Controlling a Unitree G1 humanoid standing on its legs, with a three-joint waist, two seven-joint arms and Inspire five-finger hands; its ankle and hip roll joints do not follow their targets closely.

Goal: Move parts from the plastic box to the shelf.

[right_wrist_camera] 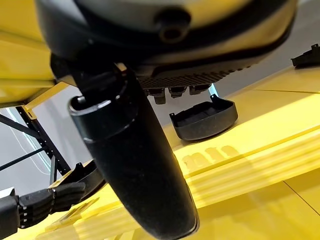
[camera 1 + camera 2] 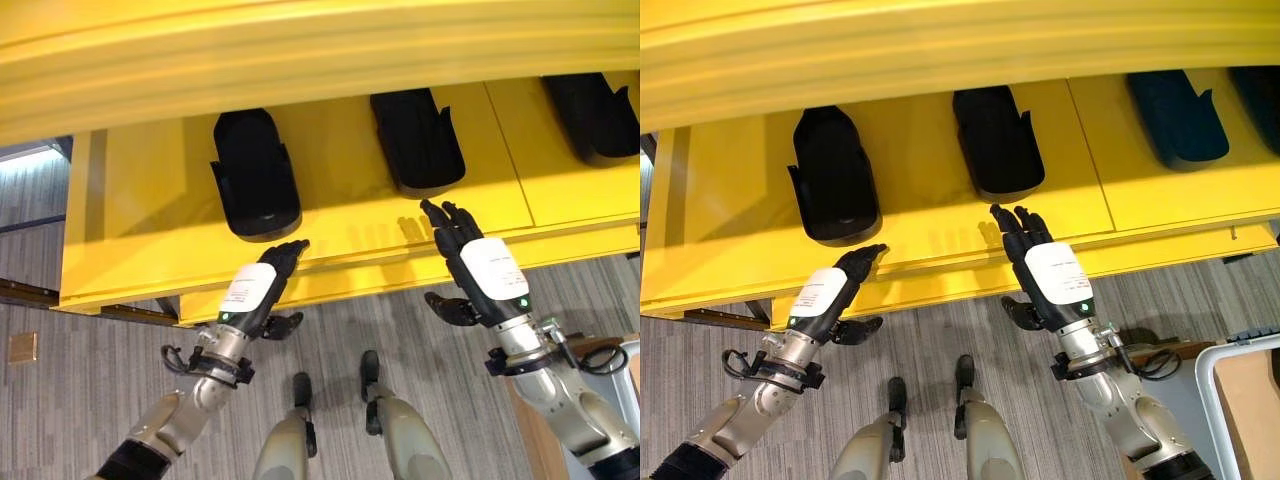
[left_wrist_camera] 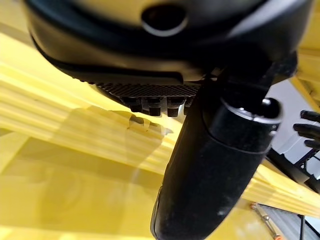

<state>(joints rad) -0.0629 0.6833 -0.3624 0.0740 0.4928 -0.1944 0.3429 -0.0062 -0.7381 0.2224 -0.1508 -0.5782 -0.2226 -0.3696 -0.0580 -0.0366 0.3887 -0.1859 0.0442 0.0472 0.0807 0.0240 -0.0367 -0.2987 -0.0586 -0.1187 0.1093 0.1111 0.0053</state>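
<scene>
Left hand [image 2: 262, 285] and right hand [image 2: 478, 265] both empty, fingers straight and together, at the yellow shelf's [image 2: 150, 215] front edge. Black parts [image 2: 256, 172] lie on the shelf at 12 o'clock from each hand, untouched.

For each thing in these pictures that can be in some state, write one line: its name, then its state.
Left robot hand: open, empty, fingertips at the shelf's front edge.
Right robot hand: open, empty, fingers straight, over the shelf's front edge.
Yellow shelf: holds black parts.
Left black part: lying on the shelf.
Middle black part: lying on the shelf, ahead of the right robot hand.
</scene>
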